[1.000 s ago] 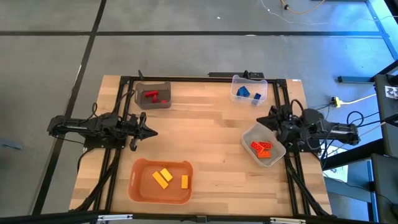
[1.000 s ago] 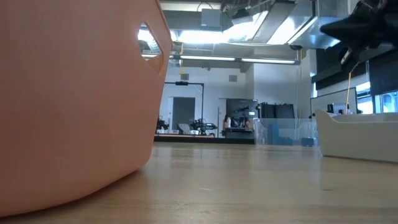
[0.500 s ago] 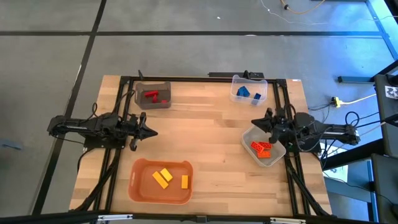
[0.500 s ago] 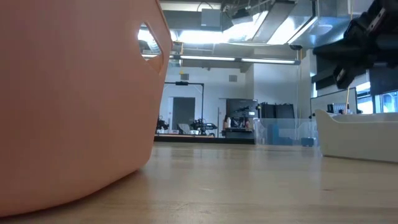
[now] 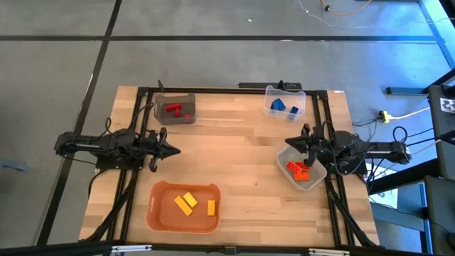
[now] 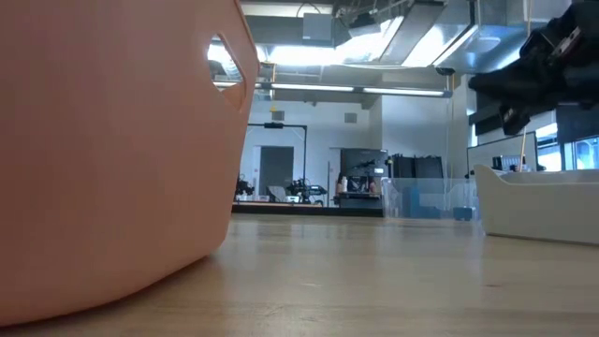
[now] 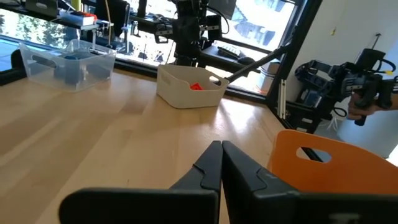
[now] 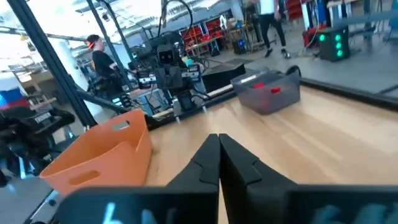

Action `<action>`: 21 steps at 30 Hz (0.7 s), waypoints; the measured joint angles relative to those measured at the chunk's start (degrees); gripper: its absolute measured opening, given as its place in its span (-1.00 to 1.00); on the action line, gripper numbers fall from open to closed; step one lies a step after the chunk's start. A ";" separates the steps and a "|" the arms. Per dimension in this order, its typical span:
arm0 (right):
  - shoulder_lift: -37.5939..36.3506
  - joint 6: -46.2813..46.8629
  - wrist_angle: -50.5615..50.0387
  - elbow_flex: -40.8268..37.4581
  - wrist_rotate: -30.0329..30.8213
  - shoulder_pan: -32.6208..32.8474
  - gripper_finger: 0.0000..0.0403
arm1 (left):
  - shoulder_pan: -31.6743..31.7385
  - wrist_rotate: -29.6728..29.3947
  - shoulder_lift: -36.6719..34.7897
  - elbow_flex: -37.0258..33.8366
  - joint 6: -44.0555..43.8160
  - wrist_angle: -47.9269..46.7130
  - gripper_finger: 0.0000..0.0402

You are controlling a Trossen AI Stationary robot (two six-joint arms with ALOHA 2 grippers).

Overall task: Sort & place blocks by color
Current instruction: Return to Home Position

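Nearest, a smooth, round-cornered orange bin (image 5: 153,206) of opaque plastic stands on the pale plank table (image 5: 242,171), holding small rectangular yellow blocks (image 5: 186,203). Farther back on the left, the left gripper (image 5: 175,150) hangs over bare wood, its two tapered dark fingers (image 7: 208,163) pressed together along their length with nothing between them. Across the table, the right gripper (image 5: 289,140) is well above the far rim of a milky white bin (image 5: 283,158), which sits tilted relative to the table edge and contains a cluster of studded orange-red blocks (image 5: 299,169); this gripper's pointed fingers (image 8: 231,158) also meet at the tips and carry nothing. At the far edge, a smoky, translucent dark bin (image 5: 158,112) on the left holds red blocks (image 5: 173,109), and a clear bin (image 5: 268,96) with thin glossy walls on the right holds blue blocks (image 5: 278,105). No block lies loose on the wood.
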 joint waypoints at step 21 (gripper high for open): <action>0.19 -17.29 -0.28 0.02 -3.74 0.00 -0.99 | 0.00 -0.15 0.00 -0.02 0.02 0.04 -1.00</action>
